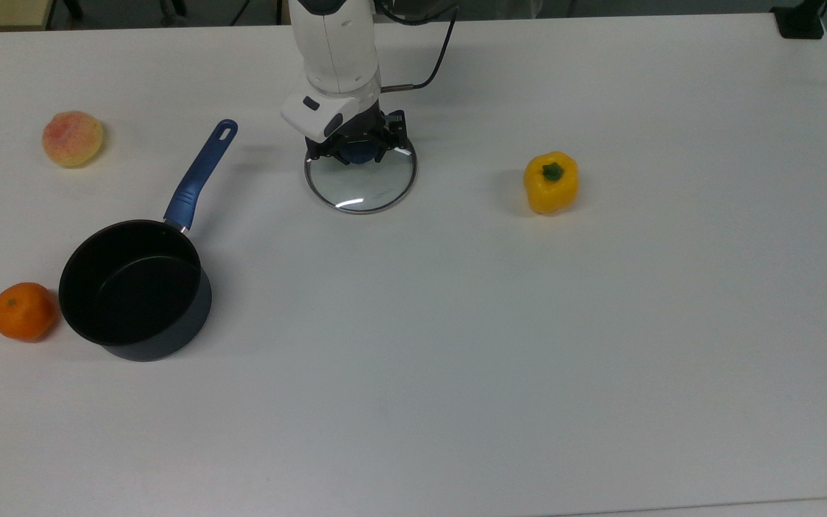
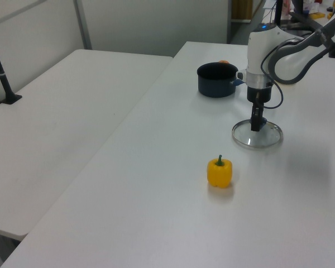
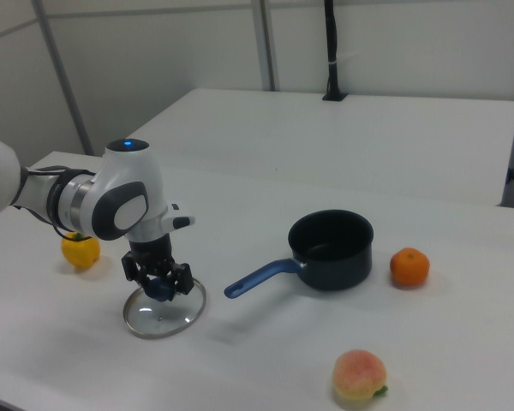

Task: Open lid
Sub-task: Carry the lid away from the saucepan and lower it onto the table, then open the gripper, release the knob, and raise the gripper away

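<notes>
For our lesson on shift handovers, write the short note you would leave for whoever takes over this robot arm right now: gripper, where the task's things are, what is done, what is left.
Gripper: at the blue knob of the round clear glass lid with a metal rim; whether the fingers have let go cannot be told.
Lid: flat on the white table, apart from the dark saucepan with a blue handle, which stands uncovered and looks empty.
Nearby: yellow bell pepper, orange, peach, all apart from the lid.
Done: lid is off the pan and on the table.
Left: probably just release, if not yet done, and lift the arm clear.
</notes>
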